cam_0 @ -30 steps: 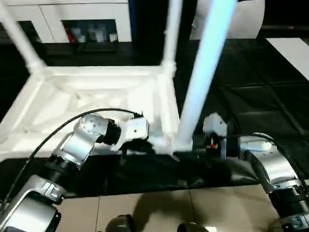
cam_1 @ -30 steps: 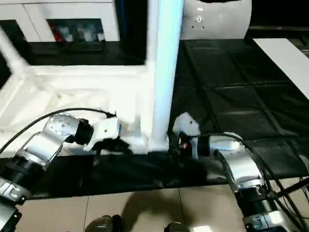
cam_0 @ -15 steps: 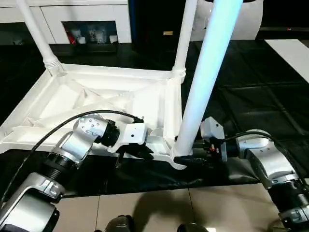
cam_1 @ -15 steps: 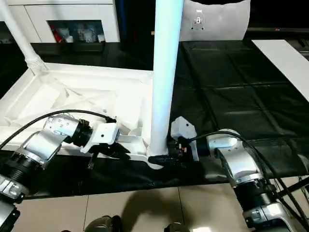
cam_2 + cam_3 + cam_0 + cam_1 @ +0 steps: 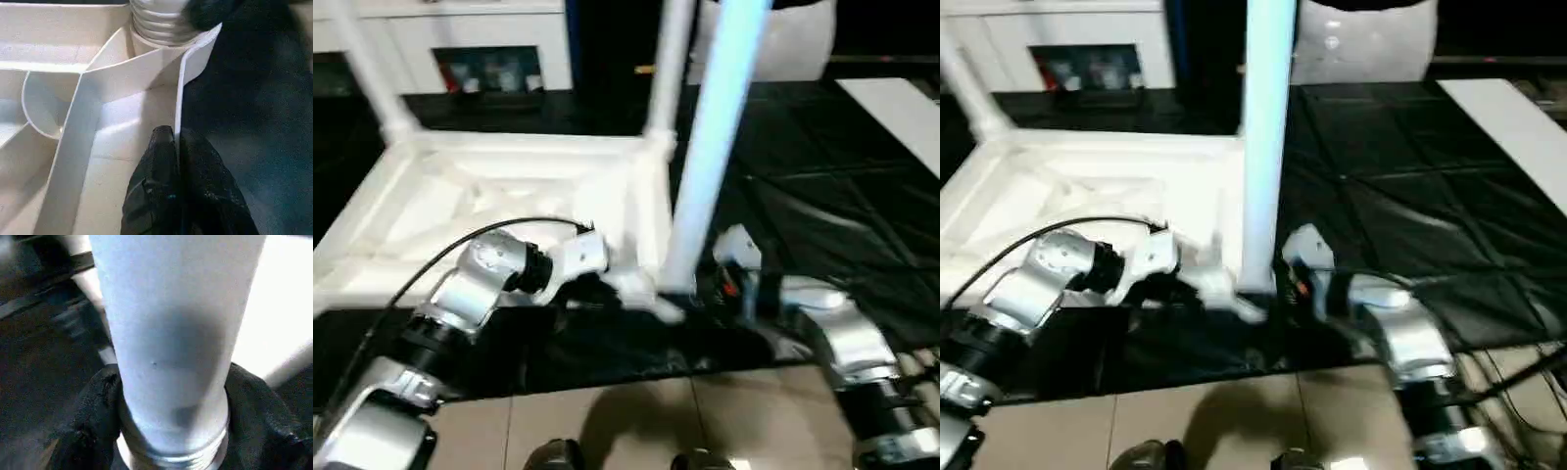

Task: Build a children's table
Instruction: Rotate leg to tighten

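Observation:
The children's table lies upside down on the black pad, its white ribbed top (image 5: 509,186) facing up. Legs stand in the far left socket (image 5: 367,78) and the far right socket (image 5: 668,69). A third leg (image 5: 705,166) rises from the near right corner socket. My left gripper (image 5: 607,289) is shut on the top's thin rim wall (image 5: 178,98) beside that corner, one black finger (image 5: 159,161) on each side of the wall. My right gripper (image 5: 690,294) is shut on the near leg (image 5: 171,333) just above its ridged end, its fingers (image 5: 93,421) pressed to both sides.
The black padded work surface (image 5: 822,196) stretches to the right and back. A white cabinet (image 5: 460,39) stands behind it, and a white panel (image 5: 891,108) lies at the far right. Tiled floor (image 5: 607,421) begins at the pad's near edge.
My right gripper's fingers have closed in around the base of the near leg. The left gripper stays on the rim. The camera has shifted a little.

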{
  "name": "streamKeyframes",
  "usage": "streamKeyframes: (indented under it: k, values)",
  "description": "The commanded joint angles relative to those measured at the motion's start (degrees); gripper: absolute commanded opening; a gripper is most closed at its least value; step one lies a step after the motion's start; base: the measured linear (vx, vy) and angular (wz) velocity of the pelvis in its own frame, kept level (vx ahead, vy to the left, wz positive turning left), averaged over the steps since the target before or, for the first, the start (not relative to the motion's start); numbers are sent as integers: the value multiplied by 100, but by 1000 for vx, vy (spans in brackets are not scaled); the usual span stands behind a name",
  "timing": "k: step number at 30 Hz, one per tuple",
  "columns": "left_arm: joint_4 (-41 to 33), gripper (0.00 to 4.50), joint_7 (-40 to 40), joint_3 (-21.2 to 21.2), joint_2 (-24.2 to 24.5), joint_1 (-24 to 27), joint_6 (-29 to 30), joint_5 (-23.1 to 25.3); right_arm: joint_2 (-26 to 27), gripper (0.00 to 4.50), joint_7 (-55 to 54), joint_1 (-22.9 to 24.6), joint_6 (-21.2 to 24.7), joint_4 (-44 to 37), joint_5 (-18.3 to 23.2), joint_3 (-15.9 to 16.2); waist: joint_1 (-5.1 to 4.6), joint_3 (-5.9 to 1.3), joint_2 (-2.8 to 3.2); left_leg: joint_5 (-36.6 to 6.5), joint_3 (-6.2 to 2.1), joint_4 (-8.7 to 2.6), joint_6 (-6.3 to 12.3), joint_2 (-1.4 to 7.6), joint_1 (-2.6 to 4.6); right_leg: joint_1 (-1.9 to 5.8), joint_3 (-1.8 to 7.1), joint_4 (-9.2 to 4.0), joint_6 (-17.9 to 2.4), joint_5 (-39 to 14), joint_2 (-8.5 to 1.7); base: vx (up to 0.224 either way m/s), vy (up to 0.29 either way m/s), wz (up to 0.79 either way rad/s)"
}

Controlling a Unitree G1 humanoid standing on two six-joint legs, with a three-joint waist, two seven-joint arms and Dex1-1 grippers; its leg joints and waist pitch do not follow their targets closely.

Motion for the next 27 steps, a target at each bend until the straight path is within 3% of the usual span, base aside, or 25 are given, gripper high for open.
streamKeyframes:
  k: [1, 3, 7, 8, 11, 13, 14, 18, 19, 21, 27]
  values:
    - [-443, 0, 872, 45, -723, -111, 404, -152, 708, 269, -548, -158, 389, -154, 130, 369, 4, -423, -25, -1792, -189, -416, -147, 264, 214, 116, 170, -511, -1189, -1867, -422, 0, 0, 0]
    - [-379, 0, 1764, 200, -1277, -253, 816, 26, 1197, 268, -1531, -369, 493, 86, -218, 255, -45, -440, -32, -1679, -179, -403, -158, 256, 207, 97, 177, -506, -1202, -1653, -404, 0, 0, 0]
    - [-282, 0, 2288, 232, -1576, -388, 938, 156, 1463, 268, -2042, -512, 489, 297, -321, 181, -57, -460, -34, -1380, -157, -363, 25, 230, 172, 128, 190, -523, -1178, -1215, -396, 0, 0, 0]
    - [-299, 0, 2371, 210, -1654, -411, 960, 200, 1539, 323, -2110, -501, 449, 310, -261, 110, -46, -495, -35, -1129, -148, -339, 136, 223, 155, 155, 187, -487, -1216, -768, -378, 0, 0, 0]
    - [-385, 0, 2317, 144, -1708, -406, 996, 246, 1577, 344, -2114, -440, 349, 277, -216, 24, -12, -511, -7, -867, -144, -318, 305, 231, 142, 170, 176, -451, -1268, -254, -376, 0, 0, 0]
    - [-435, 0, 2160, 105, -1544, -356, 1001, 311, 1437, 359, -2053, -362, 325, 241, -297, -32, 0, -496, -6, -844, -146, -329, 367, 235, 139, 170, 162, -446, -1305, -142, -365, 0, 0, 0]
    - [-445, 0, 2112, 92, -1453, -330, 1000, 336, 1353, 375, -2046, -334, 290, 235, -352, -55, 3, -482, 21, -955, -148, -339, 338, 242, 148, 164, 159, -452, -1320, -258, -367, 0, 0, 0]
    - [-446, 0, 1810, 56, -1128, -249, 889, 288, 1022, 417, -1725, -246, 153, 135, -244, -177, 2, -472, 4, -1153, -154, -357, 251, 249, 154, 176, 160, -472, -1280, -500, -371, 0, 0, 0]
    - [-419, 0, 1557, -1, -886, -203, 696, 303, 732, 417, -1436, -216, -15, 126, -245, -204, 12, -471, 42, -1212, -167, -359, 222, 250, 162, 169, 159, -475, -1258, -555, -374, 0, 0, 0]
    - [-417, 0, 1495, -14, -828, -189, 650, 309, 665, 438, -1369, -208, -55, 124, -254, -205, 6, -474, 23, -1177, -149, -353, 230, 253, 162, 175, 168, -463, -1278, -407, -368, 0, 0, 0]
    - [-328, 0, 321, -167, -152, -116, -285, 91, -291, 448, 256, -192, -726, 88, -79, -144, 43, -481, 18, -1040, -142, -329, 389, 260, 154, 194, 158, -429, -1384, -87, -373, 0, 0, 0]
